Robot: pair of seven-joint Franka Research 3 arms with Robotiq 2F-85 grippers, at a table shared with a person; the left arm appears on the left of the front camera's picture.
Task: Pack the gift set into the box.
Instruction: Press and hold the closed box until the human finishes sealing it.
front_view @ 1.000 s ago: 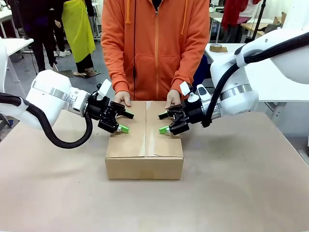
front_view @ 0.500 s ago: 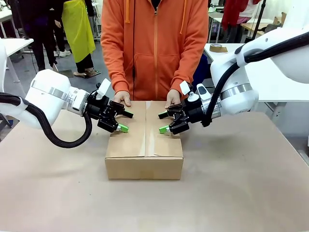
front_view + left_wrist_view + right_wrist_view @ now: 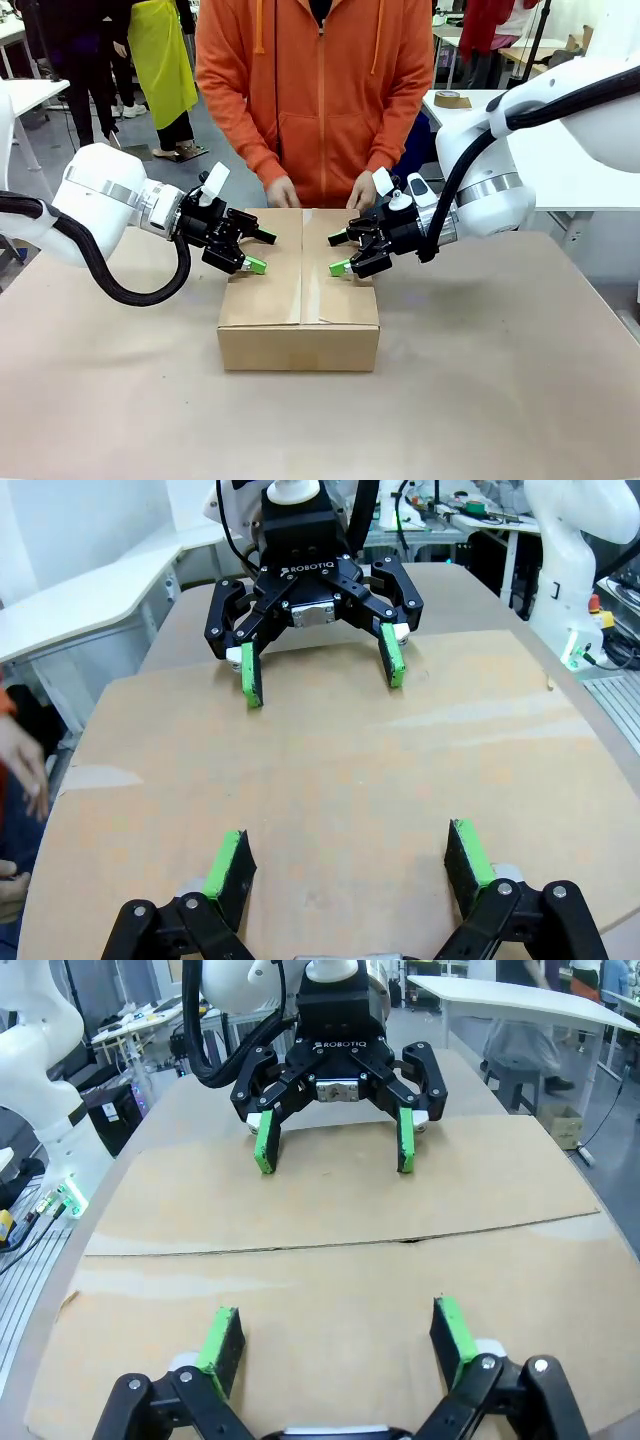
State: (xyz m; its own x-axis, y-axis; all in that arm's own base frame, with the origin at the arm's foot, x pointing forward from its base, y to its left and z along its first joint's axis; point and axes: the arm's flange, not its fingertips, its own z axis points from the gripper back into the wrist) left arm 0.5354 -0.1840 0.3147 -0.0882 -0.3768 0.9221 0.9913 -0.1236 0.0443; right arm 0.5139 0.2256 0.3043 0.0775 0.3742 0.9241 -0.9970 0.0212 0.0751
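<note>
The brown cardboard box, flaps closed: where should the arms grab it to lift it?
Probably its left and right end walls, squeezed inward from both sides: the brown corrugated cardboard box lies flat and shut, leaving the jaws no free edge.

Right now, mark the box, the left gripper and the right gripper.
box (image 3: 298,349), front view, on its front wall.
left gripper (image 3: 263,252), front view, midway between its fingertips.
right gripper (image 3: 338,254), front view, midway between its fingertips.

person's hands: lifted off the box far edge, pulled back against torso
hand spacing: closer together than before
</note>
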